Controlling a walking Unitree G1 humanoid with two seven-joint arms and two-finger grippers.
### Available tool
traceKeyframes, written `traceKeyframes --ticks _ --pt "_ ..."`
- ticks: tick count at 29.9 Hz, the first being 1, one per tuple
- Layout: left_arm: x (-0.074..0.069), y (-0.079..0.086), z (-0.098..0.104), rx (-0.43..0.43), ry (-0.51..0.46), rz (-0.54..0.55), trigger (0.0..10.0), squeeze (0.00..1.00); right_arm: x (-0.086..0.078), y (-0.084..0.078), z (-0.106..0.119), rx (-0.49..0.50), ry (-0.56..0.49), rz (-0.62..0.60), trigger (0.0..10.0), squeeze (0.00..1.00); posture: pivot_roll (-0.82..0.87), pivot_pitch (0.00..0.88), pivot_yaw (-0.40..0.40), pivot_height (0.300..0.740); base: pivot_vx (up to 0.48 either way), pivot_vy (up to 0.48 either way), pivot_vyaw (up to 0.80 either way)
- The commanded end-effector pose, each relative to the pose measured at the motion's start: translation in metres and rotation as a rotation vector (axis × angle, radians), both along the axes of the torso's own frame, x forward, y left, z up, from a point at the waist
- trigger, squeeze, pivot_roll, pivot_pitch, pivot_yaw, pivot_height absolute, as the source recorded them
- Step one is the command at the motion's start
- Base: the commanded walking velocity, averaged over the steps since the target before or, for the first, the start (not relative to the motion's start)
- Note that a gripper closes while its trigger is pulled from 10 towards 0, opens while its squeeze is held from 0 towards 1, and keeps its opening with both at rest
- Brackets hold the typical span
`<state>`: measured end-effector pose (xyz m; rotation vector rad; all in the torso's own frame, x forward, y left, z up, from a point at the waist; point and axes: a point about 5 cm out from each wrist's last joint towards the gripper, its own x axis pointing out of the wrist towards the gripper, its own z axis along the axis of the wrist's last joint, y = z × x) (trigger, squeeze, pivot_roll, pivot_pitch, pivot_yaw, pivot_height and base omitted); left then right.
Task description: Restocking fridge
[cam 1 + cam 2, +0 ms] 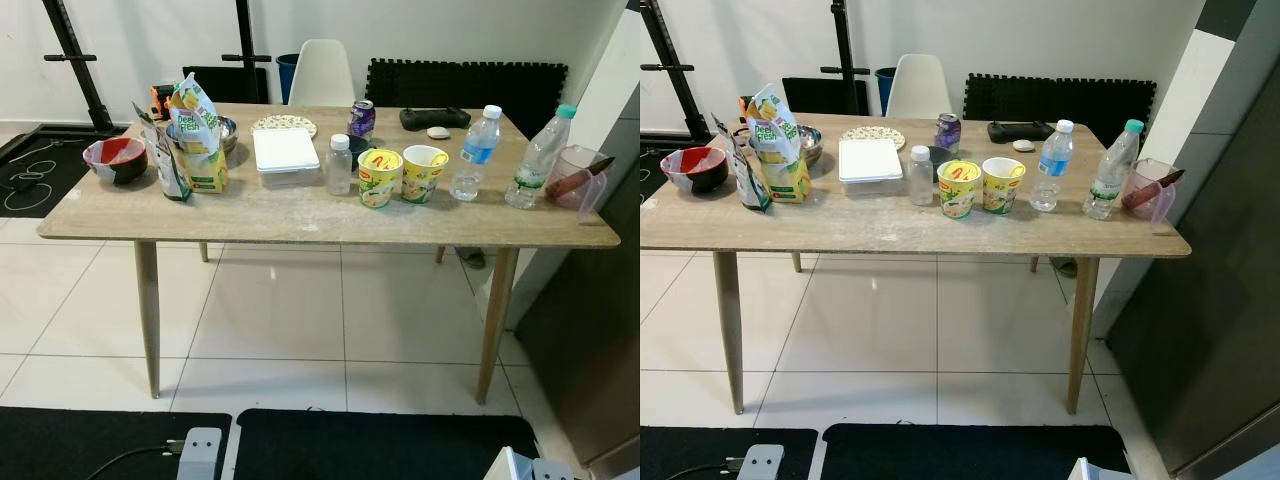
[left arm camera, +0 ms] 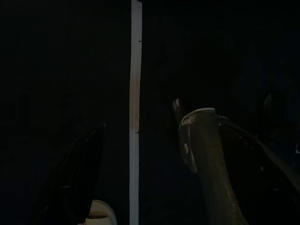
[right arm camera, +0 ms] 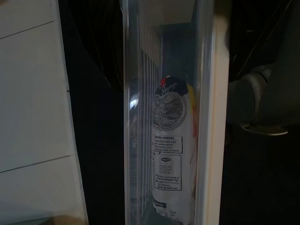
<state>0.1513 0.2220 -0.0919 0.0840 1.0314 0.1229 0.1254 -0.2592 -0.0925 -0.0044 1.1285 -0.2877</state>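
Wooden surface (image 1: 300,215) before you carries two water bottles (image 1: 476,153), noodle cups (image 1: 380,177) and a white container (image 1: 285,150); your left pincer (image 2: 140,164) hangs spread in darkness, touching nothing; the right's state you cannot tell

Two noodle cups (image 1: 380,177) (image 1: 424,173), three bottles (image 1: 339,165) (image 1: 475,154) (image 1: 537,157), one can (image 1: 361,119).

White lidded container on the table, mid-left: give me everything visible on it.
The white lidded container is a shallow, square plastic-looking box with rounded corners; a flat opaque white lid is closed on a paler, translucent base. It sits flat and upright on the wooden table, behind the front row, between the yellow snack bag on the robot's left and the small clear bottle with a white cap on its right. A round patterned plate lies just behind it. Nothing rests on it.
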Motion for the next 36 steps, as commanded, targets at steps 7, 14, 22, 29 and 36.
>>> traceKeyframes --ticks 7,14,22,29,36 --pt "-0.0055 -0.0032 -0.003 0.001 0.026 -0.02 10.0 0.0 0.0034 -0.0021 0.0019 -0.006 -0.015 0.002 10.0 0.0 -0.02 0.0 -0.044 0.74 0.0 0.0 0.0" --pt "-0.0057 -0.0054 -0.0034 0.002 0.031 -0.045 10.0 0.0 0.0029 0.0009 0.0008 0.01 -0.012 0.008 10.0 0.0 -0.02 0.0 -0.04 0.74 0.0 0.0 -0.06" --pt "-0.0034 -0.0054 -0.0025 0.005 0.027 -0.059 10.0 0.0 0.0004 0.0018 -0.0003 0.015 -0.003 0.007 10.0 0.0 -0.03 0.0 -0.033 0.74 0.0 0.0 -0.74" --pt "-0.001 -0.0047 -0.0015 0.008 0.022 -0.068 10.0 0.0 0.0015 0.0027 -0.0003 0.017 -0.002 0.015 10.0 0.0 -0.02 0.0 -0.031 0.74 0.0 0.0 -0.79" --pt "-0.0022 -0.0045 -0.0019 0.002 0.034 -0.093 10.0 0.0 0.0014 0.0043 -0.0008 0.022 0.001 0.019 10.0 0.0 -0.02 0.0 -0.024 0.74 0.0 0.0 -0.79"
